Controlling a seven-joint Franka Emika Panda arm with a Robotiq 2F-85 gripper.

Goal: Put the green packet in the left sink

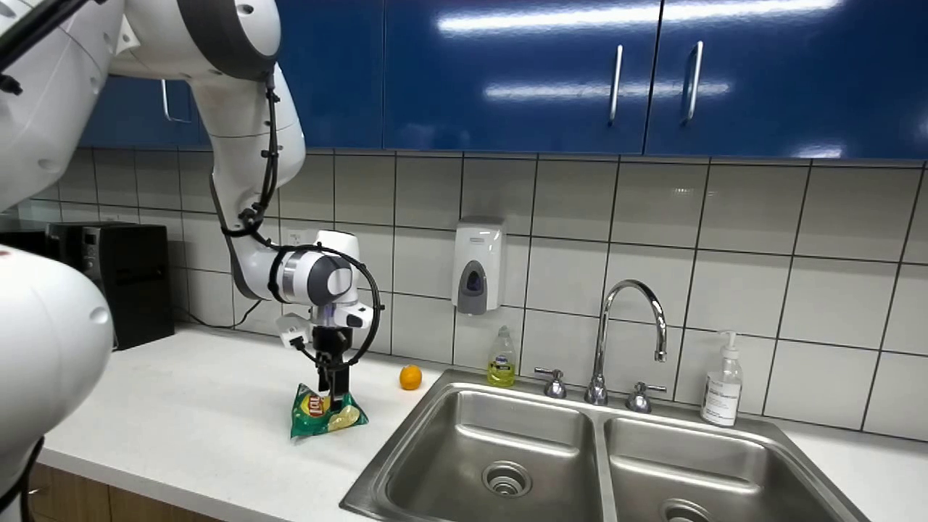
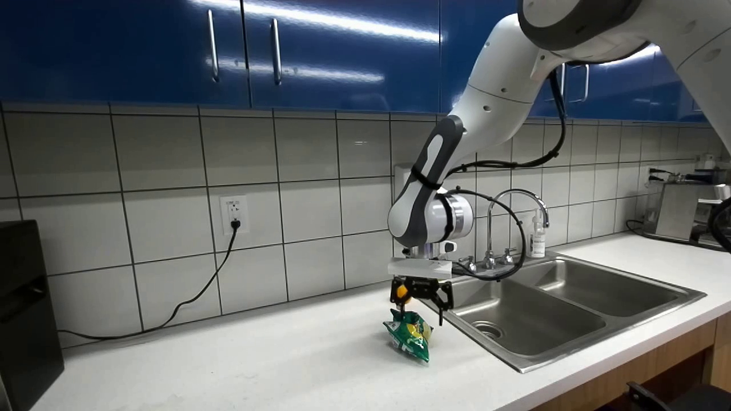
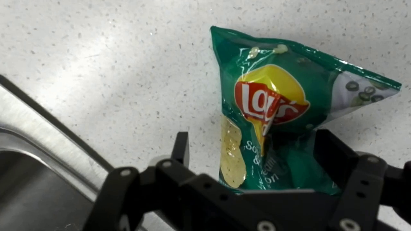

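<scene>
The green packet, a Lay's chip bag, lies on the white counter left of the sink. It shows in both exterior views and in the wrist view. My gripper points down over the packet and is open. In the wrist view, one finger stands beside the packet's left edge with a gap, and the other overlaps its right part; whether that finger touches it I cannot tell. The left sink basin has a drain and sits nearest the packet; its rim shows in the wrist view.
An orange sits behind the packet near the sink. A yellow dish-soap bottle, tall faucet and pump bottle stand along the sink's back. A right basin adjoins. A black microwave stands far left.
</scene>
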